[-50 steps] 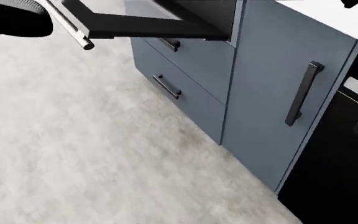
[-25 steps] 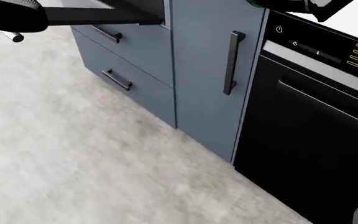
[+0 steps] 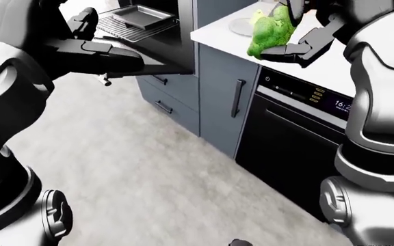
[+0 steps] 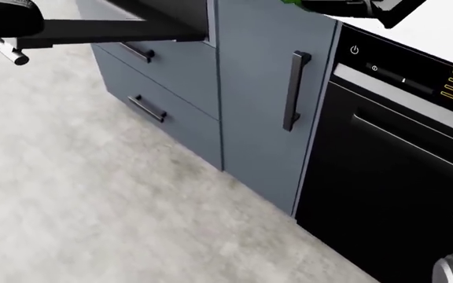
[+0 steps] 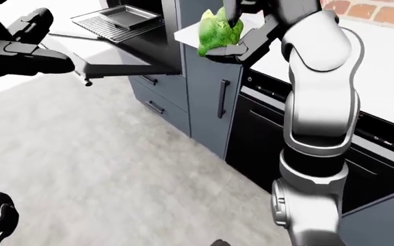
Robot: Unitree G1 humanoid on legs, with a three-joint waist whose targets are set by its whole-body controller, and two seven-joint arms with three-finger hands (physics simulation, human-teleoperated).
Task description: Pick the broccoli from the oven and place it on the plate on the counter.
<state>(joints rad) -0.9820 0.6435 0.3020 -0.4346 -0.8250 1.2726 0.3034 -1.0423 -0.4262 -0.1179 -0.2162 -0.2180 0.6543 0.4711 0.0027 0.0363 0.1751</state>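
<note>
The whole picture has slid left, so the robot has turned toward the counter (image 3: pixel 218 36). The right hand (image 3: pixel 300 36) grips the broccoli (image 3: pixel 271 29) tight, up over the counter near the plate (image 3: pixel 240 26). The left hand (image 3: pixel 84 23) looks loose, holding nothing. Next job, I think: put it down.

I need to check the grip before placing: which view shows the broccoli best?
The left-eye view: the broccoli shows whole in the right hand, over the counter. The right-eye view also shows it; the head view catches only a green sliver at its top edge.
</note>
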